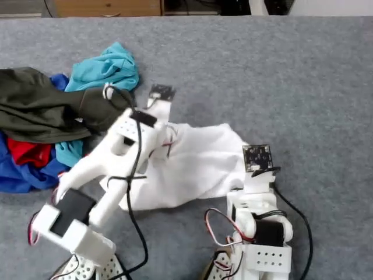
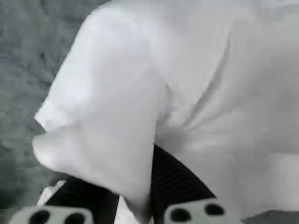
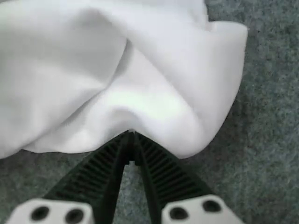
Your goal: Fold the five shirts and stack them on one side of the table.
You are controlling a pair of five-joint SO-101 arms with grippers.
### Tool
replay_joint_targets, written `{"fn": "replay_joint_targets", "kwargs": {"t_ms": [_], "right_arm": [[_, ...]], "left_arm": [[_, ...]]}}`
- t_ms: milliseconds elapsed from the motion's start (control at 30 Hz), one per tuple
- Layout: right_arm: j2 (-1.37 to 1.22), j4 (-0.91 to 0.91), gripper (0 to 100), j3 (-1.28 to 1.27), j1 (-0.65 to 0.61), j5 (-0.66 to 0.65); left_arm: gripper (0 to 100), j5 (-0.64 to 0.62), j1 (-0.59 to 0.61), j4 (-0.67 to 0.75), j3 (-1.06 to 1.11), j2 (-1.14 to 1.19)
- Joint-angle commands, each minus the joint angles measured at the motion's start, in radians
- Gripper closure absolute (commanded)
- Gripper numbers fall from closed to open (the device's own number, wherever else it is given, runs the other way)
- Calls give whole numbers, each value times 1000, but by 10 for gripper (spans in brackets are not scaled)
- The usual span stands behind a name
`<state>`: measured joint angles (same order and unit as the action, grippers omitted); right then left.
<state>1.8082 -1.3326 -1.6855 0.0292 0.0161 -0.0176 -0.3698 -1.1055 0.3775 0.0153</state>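
**First shirt in hand, four still waiting**

The white shirt point(image 1: 198, 166) lies rumpled near mid-table, toward six o'clock, not yet folded. The left gripper point(image 2: 138, 198) pinches a fold of it, and the right gripper point(image 3: 129, 140) nips its edge. At nine o'clock the other shirts point(image 1: 52, 122) sit heaped. No stack yet, I'd say.

White cloth shirt point(image 1: 198, 163): soft, matt, smooth weave, creased. Grey table cover point(image 1: 280, 70): rough felt-like fabric, matt. White arm shell point(image 1: 99, 162): smooth plastic, slight sheen. Right gripper point(image 3: 129, 136) fingers point(image 3: 159, 170): black ribbed matt plastic. Olive, teal, blue, red cloth pile point(image 1: 41, 111): matt, crumpled.
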Motion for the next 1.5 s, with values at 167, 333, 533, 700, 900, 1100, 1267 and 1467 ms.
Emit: {"fn": "replay_joint_targets", "kwargs": {"t_ms": [167,333,533,700,900,1100,1267,1467], "right_arm": [[107,11,995,-2,-15,-6],[107,11,995,-2,-15,-6],[107,11,995,-2,-15,-6],[107,11,995,-2,-15,-6],[107,11,995,-2,-15,-6],[107,11,995,-2,-15,-6],[107,11,995,-2,-15,-6],[107,11,995,-2,-15,-6]], "left_arm": [[983,60,2,-183,-181,-262],[983,60,25,-178,-130,-292],[983,60,23,-176,-133,-291],[983,60,29,-176,-126,-292],[983,61,32,-176,-126,-289],[983,61,32,-176,-126,-289],[983,61,32,-181,-130,-294],[983,61,40,-184,-190,-337]]}}
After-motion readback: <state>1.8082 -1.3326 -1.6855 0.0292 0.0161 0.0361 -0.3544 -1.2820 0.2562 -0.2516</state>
